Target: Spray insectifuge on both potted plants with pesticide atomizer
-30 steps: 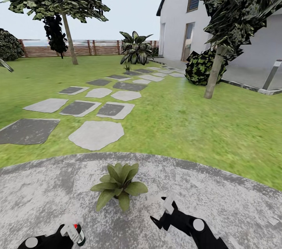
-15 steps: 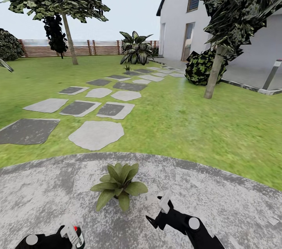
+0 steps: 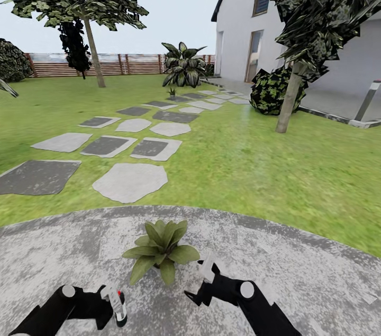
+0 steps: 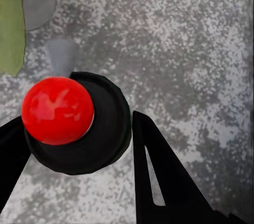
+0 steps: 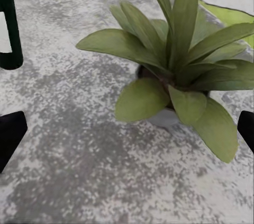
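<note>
the robot is standing on the round grey patio [image 3: 317,272] with 1 potted plant [image 3: 161,250] just ahead, and the spraying step is getting under way. the left gripper [image 3: 114,304] is clenching the pesticide atomizer [image 3: 119,307], which is standing upright near the plant, red tip up. the right gripper [image 3: 203,283] is hanging released beside the plant. next, the nozzle needs aiming at the leaves. since 1 second ago, both arms are reaching further forward and inward.

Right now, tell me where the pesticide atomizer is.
The pesticide atomizer is low on the left of the head view, held upright in the left end effector over the grey patio, just short and left of the potted plant.
</note>
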